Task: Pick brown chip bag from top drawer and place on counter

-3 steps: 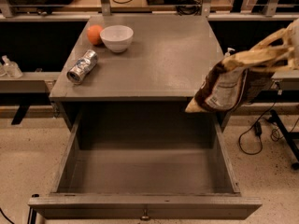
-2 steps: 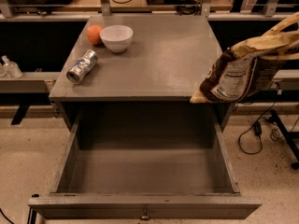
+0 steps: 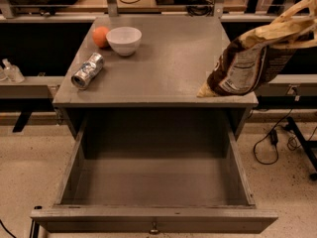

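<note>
Gripper (image 3: pixel 303 15) at the top right edge, fingers pinched on the upper end of the brown chip bag (image 3: pixel 246 66). The bag hangs tilted over the counter (image 3: pixel 173 68) right front corner; contact unclear. Top drawer (image 3: pixel 153 182) is open; can (image 3: pixel 88 70), bowl (image 3: pixel 124 38) and orange (image 3: pixel 100 36) sit back left.

Speckled beige floor (image 3: pixel 20 182), blk cables (image 3: pixel 272 137), bench at rear (image 3: pixel 94 7)

One can (image 3: pixel 88 71), bowl (image 3: pixel 124 39), orange (image 3: pixel 99 36), tool (image 3: pixel 293 25)-held bag (image 3: pixel 247 68)
</note>
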{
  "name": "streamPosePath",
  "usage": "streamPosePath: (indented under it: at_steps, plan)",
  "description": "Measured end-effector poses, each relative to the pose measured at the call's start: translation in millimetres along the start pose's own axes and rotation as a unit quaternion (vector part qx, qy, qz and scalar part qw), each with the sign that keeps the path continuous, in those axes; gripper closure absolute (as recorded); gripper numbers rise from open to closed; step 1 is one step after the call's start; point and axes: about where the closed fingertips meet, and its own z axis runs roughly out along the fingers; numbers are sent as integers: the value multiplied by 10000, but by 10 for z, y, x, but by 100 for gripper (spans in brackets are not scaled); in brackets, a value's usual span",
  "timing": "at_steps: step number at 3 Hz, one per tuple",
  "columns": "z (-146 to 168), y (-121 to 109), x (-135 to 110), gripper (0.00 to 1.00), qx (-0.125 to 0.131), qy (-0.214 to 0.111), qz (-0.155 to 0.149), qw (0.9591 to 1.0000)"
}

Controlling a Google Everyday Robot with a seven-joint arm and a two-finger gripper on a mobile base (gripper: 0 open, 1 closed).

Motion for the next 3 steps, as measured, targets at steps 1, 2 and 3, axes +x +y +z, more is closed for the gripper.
streamPosePath:
  at_steps: [1,2,3]
  plan:
    - [357,-381,292,100,314,62,-370,9988]
    - [855,-658,558,100,717,230,-641,9951]
    - [1385,-880,687,100,1106,356,-846,9896]
